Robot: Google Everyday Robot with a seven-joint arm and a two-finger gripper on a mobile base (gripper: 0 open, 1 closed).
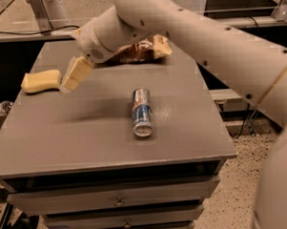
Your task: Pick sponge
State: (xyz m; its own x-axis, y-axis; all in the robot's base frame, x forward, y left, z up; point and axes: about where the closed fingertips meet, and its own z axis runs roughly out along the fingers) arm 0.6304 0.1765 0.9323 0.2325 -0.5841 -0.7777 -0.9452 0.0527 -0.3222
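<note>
The sponge (pixel 40 81), a pale yellow foam block, lies flat near the left edge of the grey table (pixel 87 138). My gripper (pixel 70 83) hangs well above the table, right beside the sponge's right end, pointing down and to the left. It holds nothing. The white arm reaches in from the upper right, across the back of the table.
A blue and silver can (pixel 142 111) lies on its side in the middle of the table. A crinkled yellow-and-brown snack bag (pixel 148 48) sits at the back, partly behind the arm. Drawers run below the front edge. The floor drops away on the right.
</note>
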